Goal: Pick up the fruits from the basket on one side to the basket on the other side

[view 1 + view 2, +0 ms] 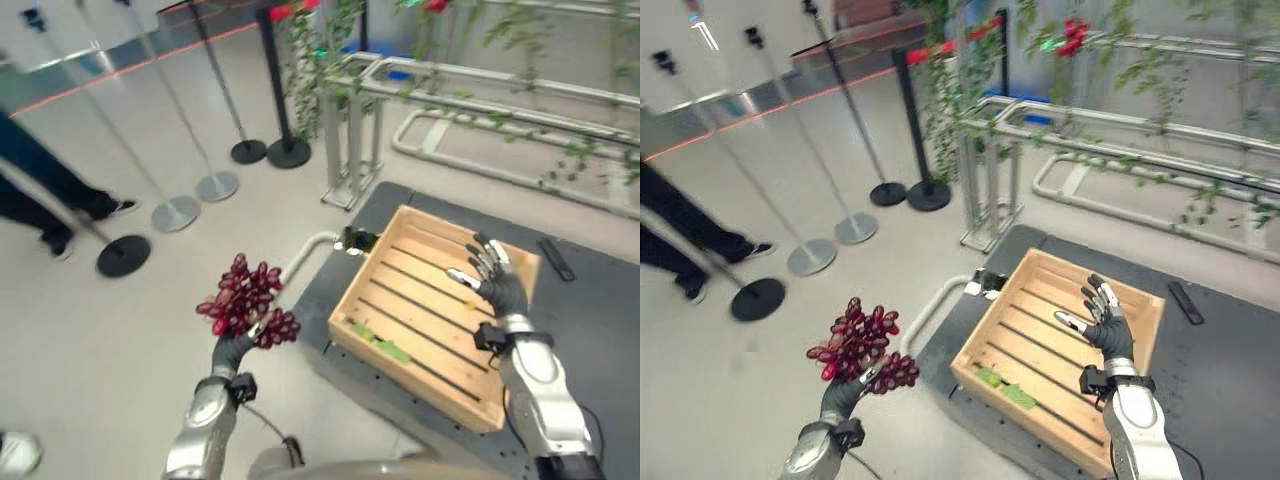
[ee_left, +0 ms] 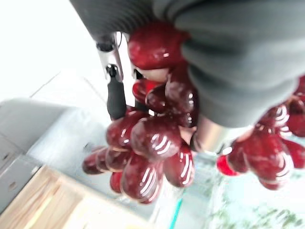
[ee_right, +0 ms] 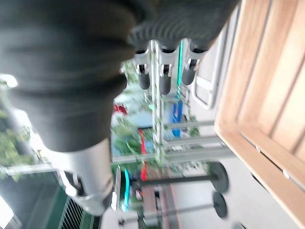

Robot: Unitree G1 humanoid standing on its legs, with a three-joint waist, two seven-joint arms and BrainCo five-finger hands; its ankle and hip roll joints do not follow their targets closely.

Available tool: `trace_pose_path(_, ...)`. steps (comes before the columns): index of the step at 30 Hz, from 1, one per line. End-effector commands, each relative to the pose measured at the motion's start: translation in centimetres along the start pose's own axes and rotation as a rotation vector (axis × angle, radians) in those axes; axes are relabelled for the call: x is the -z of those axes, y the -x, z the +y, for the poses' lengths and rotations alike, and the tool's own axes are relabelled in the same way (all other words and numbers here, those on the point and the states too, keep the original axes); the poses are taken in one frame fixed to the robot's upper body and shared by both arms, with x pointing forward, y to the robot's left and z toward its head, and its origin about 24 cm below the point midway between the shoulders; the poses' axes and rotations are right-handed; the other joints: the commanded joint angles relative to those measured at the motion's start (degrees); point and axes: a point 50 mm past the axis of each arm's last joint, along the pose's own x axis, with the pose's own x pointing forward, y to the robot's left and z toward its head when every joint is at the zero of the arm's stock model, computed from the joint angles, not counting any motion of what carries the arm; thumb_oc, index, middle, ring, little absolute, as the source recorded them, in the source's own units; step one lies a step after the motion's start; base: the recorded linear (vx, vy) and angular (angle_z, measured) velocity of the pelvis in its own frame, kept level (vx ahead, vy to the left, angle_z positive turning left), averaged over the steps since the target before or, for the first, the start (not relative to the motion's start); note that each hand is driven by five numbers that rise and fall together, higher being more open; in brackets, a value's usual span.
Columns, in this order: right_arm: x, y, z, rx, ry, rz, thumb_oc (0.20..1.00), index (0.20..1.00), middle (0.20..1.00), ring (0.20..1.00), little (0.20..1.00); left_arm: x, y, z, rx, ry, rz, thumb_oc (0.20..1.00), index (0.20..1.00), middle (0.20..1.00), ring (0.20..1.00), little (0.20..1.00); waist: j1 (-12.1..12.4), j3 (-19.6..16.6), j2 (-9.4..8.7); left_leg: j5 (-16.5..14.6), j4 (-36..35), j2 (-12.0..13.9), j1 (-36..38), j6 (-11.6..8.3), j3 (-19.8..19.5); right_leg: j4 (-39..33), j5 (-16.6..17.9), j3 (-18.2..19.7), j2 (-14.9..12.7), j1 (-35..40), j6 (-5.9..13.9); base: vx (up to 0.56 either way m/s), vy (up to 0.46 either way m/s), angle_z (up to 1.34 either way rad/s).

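Wooden slats form the crate (image 1: 425, 320) lying right of centre in the left eye view, on a dark mat (image 1: 590, 330); a few green scraps (image 1: 385, 347) lie on its floor near the lower-left corner. Above its upper-right part the right hand (image 1: 493, 275) hovers with fingers spread and straight, holding nothing. At lower left of the frame, over bare pale floor (image 1: 90, 350) and apart from the crate, the left hand (image 1: 237, 350) is raised with its fingers curled round a bunch of dark red grapes (image 1: 245, 300); in the left wrist view the grapes (image 2: 152, 143) bulge out between the dark-tipped fingers (image 2: 116, 98).

Beyond the crate stand a white tube frame (image 1: 350, 140) and trailing green vines (image 1: 320, 60). Barrier posts with round bases (image 1: 215, 186) line the upper left, where a person's dark-trousered legs (image 1: 45, 190) are cut off by the frame edge. A small black bar (image 1: 556, 258) lies on the mat beside the crate's upper-right corner; what it is cannot be made out.
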Motion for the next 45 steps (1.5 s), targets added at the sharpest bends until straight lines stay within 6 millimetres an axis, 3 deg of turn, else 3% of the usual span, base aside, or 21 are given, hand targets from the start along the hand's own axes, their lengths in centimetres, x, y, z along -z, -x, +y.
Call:
trace_pose_path(1, -2.6, -0.6, -0.5, 0.019, -0.043, -0.148, 1.000, 1.000, 1.000, 1.000, 1.000, -3.5, -0.3, 2.2, -0.071, 0.021, -0.176, 0.200, 0.200, 0.200, 0.200, 0.200, -1.1, -2.7, -2.68, -10.2, 18.9, 9.4, 6.9, -2.32, 3.6, -11.0, 8.7, -5.7, -6.8, 2.5, 3.32, -0.21, 0.143, 1.62)
trace_pose_path(7, -2.9, -0.6, -1.1, 0.090, -0.081, -0.174, 1.000, 1.000, 1.000, 1.000, 1.000, -5.3, -1.0, 2.1, -0.072, -0.006, -0.233, 0.200, 0.200, 0.200, 0.200, 0.200, -1.6, -2.8, -2.88, -16.1, 19.1, 12.6, 8.0, -3.45, 7.5, -10.2, 12.4, -12.1, -11.5, -0.3, 6.40, -0.21, 0.254, 1.05)
trace_pose_path(9, -2.8, -0.6, -1.0, 0.103, -0.108, -0.177, 1.000, 1.000, 1.000, 1.000, 1.000, -6.2, -1.1, 2.4, -0.076, -0.043, -0.264, 0.200, 0.200, 0.200, 0.200, 0.200, -1.0, -2.2, -4.06, -18.5, 19.1, 11.9, 6.8, -2.80, 7.5, -10.4, 14.5, -12.9, -12.7, -0.4, 7.63, -0.28, 0.354, 0.78)
trace_pose_path(10, -2.5, -0.7, -0.8, 0.106, -0.145, -0.166, 1.000, 1.000, 1.000, 1.000, 1.000, -7.3, -0.9, 3.2, -0.091, -0.110, -0.299, 0.200, 0.200, 0.200, 0.200, 0.200, 0.1, -0.9, -5.91, -20.8, 20.1, 10.7, 5.1, -1.78, 6.1, -10.9, 17.0, -12.4, -14.0, -1.0, 9.52, -0.25, 0.348, 0.78)
trace_pose_path(12, -2.2, -0.7, -0.4, 0.108, -0.172, -0.158, 1.000, 1.000, 1.000, 1.000, 1.000, -7.8, -0.9, 3.4, -0.098, -0.144, -0.313, 0.200, 0.200, 0.200, 0.200, 0.200, 0.6, -0.3, -6.86, -20.8, 19.4, 9.9, 4.3, -1.49, 5.4, -11.5, 18.3, -12.0, -14.6, -1.0, 10.55, -0.23, 0.364, 0.83)
trace_pose_path(13, -1.6, -0.8, 0.0, 0.121, -0.206, -0.136, 1.000, 1.000, 1.000, 1.000, 1.000, -8.9, -1.1, 3.9, -0.121, -0.191, -0.348, 0.200, 0.200, 0.200, 0.200, 0.200, 1.7, 0.6, -8.53, -20.5, 16.0, 8.1, 2.7, -0.83, 3.0, -11.9, 21.7, -10.9, -16.8, -1.5, 13.30, -0.22, 0.387, 0.66)
trace_pose_path(16, -1.3, -1.1, 0.9, 0.105, -0.245, -0.124, 1.000, 1.000, 1.000, 1.000, 1.000, -10.0, -1.2, 4.0, -0.139, -0.244, -0.384, 0.200, 0.200, 0.200, 0.200, 0.200, 1.7, 1.0, -10.03, -17.3, 11.6, 4.6, 1.4, 0.96, 0.7, -11.4, 24.2, -8.8, -19.2, -3.0, 12.97, -0.15, 0.472, 1.04)
trace_pose_path(17, -1.3, -1.6, 1.7, 0.090, -0.266, -0.122, 1.000, 1.000, 1.000, 1.000, 1.000, -10.5, -1.3, 4.0, -0.143, -0.254, -0.405, 0.200, 0.200, 0.200, 0.200, 0.200, 0.6, 1.1, -10.09, -15.8, 8.6, 2.6, 1.4, 2.47, -2.5, -8.6, 23.1, 2.1, -15.7, -5.0, 12.61, 0.00, 0.292, 0.90)
trace_pose_path(18, -1.3, -1.6, 1.8, 0.089, -0.267, -0.123, 1.000, 1.000, 1.000, 1.000, 1.000, -10.5, -1.3, 4.0, -0.143, -0.254, -0.406, 0.200, 0.200, 0.200, 0.200, 0.200, 0.6, 1.0, -10.33, -15.4, 8.4, 2.3, 1.3, 2.53, -2.4, -8.5, 23.2, 2.3, -15.9, -5.3, 12.57, -0.01, 0.447, 0.73)
trace_pose_path(20, -0.9, -1.3, 2.1, 0.065, -0.290, -0.106, 1.000, 1.000, 1.000, 1.000, 1.000, -10.3, -1.3, 4.1, -0.148, -0.270, -0.396, 0.200, 0.200, 0.200, 0.200, 0.200, 1.6, 0.3, -10.24, -14.1, 7.7, -0.1, 0.4, 4.13, -4.3, -5.3, 17.5, 6.0, -11.6, -4.5, 10.90, 0.01, 0.392, 0.62)
trace_pose_path(21, -0.9, -1.3, 2.1, 0.062, -0.298, -0.107, 1.000, 1.000, 1.000, 1.000, 1.000, -10.5, -1.5, 3.6, -0.126, -0.266, -0.403, 0.200, 0.200, 0.200, 0.200, 0.200, 1.1, -0.1, -10.31, -12.7, 6.0, -1.7, 0.2, 4.78, -5.8, -3.9, 15.4, 9.1, -7.9, -4.5, 9.47, 0.11, 0.466, 1.10)
trace_pose_path(25, -0.9, -1.2, 2.0, 0.033, -0.289, -0.107, 1.000, 1.000, 1.000, 1.000, 1.000, -11.1, -1.5, 3.0, -0.095, -0.284, -0.426, 0.200, 0.200, 0.200, 0.200, 0.200, 0.1, -0.5, -10.13, -8.5, 1.1, -4.8, 0.8, 6.73, -11.6, 3.0, 9.6, 11.7, 4.6, -9.4, 6.39, 0.10, 0.305, 1.24)
trace_pose_path(27, -1.0, -1.4, 1.9, 0.028, -0.282, -0.114, 1.000, 1.000, 1.000, 1.000, 1.000, -11.3, -1.8, 2.4, -0.078, -0.263, -0.433, 0.200, 0.200, 0.200, 0.200, 0.200, -0.2, -0.5, -10.28, -7.8, 0.7, -6.1, 1.1, 7.04, -14.6, 2.7, 8.1, 13.8, 7.6, -9.8, 5.42, 0.17, 0.141, 1.27)
trace_pose_path(28, -1.2, -1.6, 1.7, 0.029, -0.251, -0.120, 1.000, 1.000, 1.000, 1.000, 1.000, -11.1, -1.9, 2.0, -0.066, -0.240, -0.430, 0.200, 0.200, 0.200, 0.200, 0.200, -0.4, -0.9, -10.40, -7.6, 0.4, -7.6, 1.2, 7.21, -17.5, 0.4, 6.9, 17.8, 9.7, -8.9, 4.12, 0.19, 0.084, 1.02)
trace_pose_path(30, -1.2, -1.6, 1.7, 0.029, -0.250, -0.120, 1.000, 1.000, 1.000, 1.000, 1.000, -11.1, -1.9, 2.0, -0.067, -0.240, -0.430, 0.200, 0.200, 0.200, 0.200, 0.200, -0.5, -0.9, -10.34, -7.7, 0.4, -7.6, 1.3, 7.21, -17.6, 0.1, 6.9, 17.7, 9.7, -8.6, 4.08, 0.12, 0.036, 0.86)
trace_pose_path(31, -1.4, -1.7, 1.8, 0.021, -0.252, -0.125, 1.000, 1.000, 1.000, 1.000, 1.000, -11.1, -1.8, 2.0, -0.069, -0.228, -0.434, 0.200, 0.200, 0.200, 0.200, 0.200, -0.2, -1.2, -10.59, -7.5, 0.1, -8.7, 1.5, 7.44, -19.3, -3.2, 7.1, 20.1, 10.4, -7.1, 3.19, 0.14, 0.028, 0.80)
trace_pose_path(33, -1.4, -1.6, 2.1, -0.001, -0.237, -0.117, 1.000, 1.000, 1.000, 1.000, 1.000, -11.0, -1.8, 2.0, -0.083, -0.222, -0.437, 0.200, 0.200, 0.200, 0.200, 0.200, 1.2, -1.1, -11.00, -7.3, 0.5, -10.6, 1.3, 7.78, -21.0, -4.4, 6.6, 19.7, 9.2, -5.3, 2.49, 0.13, 0.031, 0.46)
trace_pose_path(38, -2.2, -2.3, 3.1, -0.078, -0.178, -0.138, 1.000, 1.000, 1.000, 1.000, 1.000, -10.5, -1.3, 2.5, -0.103, -0.121, -0.437, 0.200, 0.200, 0.200, 0.200, 0.200, 3.4, -1.3, -8.49, -8.4, 2.2, -12.1, 0.1, 8.27, -20.5, -11.0, 8.5, 19.9, 6.9, -2.6, 2.50, 0.07, 0.000, 0.18)
trace_pose_path(41, -2.5, -2.5, 3.1, -0.106, -0.152, -0.144, 1.000, 1.000, 1.000, 1.000, 1.000, -10.3, -1.3, 2.4, -0.109, -0.051, -0.440, 0.200, 0.200, 0.200, 0.200, 0.200, 4.6, 0.3, -7.04, -9.2, 7.3, -15.0, -2.8, 8.36, -20.4, -11.9, 9.3, 18.2, 4.9, -2.1, 2.76, -0.02, 0.066, 0.30)
trace_pose_path(42, -2.6, -2.6, 2.9, -0.098, -0.141, -0.150, 1.000, 1.000, 1.000, 1.000, 1.000, -10.5, -1.4, 2.1, -0.109, -0.036, -0.449, 0.200, 0.200, 0.200, 0.200, 0.200, 4.6, 1.0, -6.55, -9.8, 9.2, -14.6, -4.3, 7.63, -18.1, -12.1, 8.9, 16.6, 3.7, -1.5, 2.89, -0.10, 0.142, 0.52)
trace_pose_path(45, -2.6, -3.3, 3.1, -0.101, -0.142, -0.141, 1.000, 1.000, 1.000, 1.000, 1.000, -10.4, -1.2, 2.6, -0.132, 0.000, -0.456, 0.200, 0.200, 0.200, 0.200, 0.200, 4.7, 1.4, -6.83, -10.9, 11.8, -4.9, -6.5, 4.11, -6.4, -13.4, 10.0, 10.6, -2.5, -0.2, 5.17, -0.07, 0.166, 1.21)
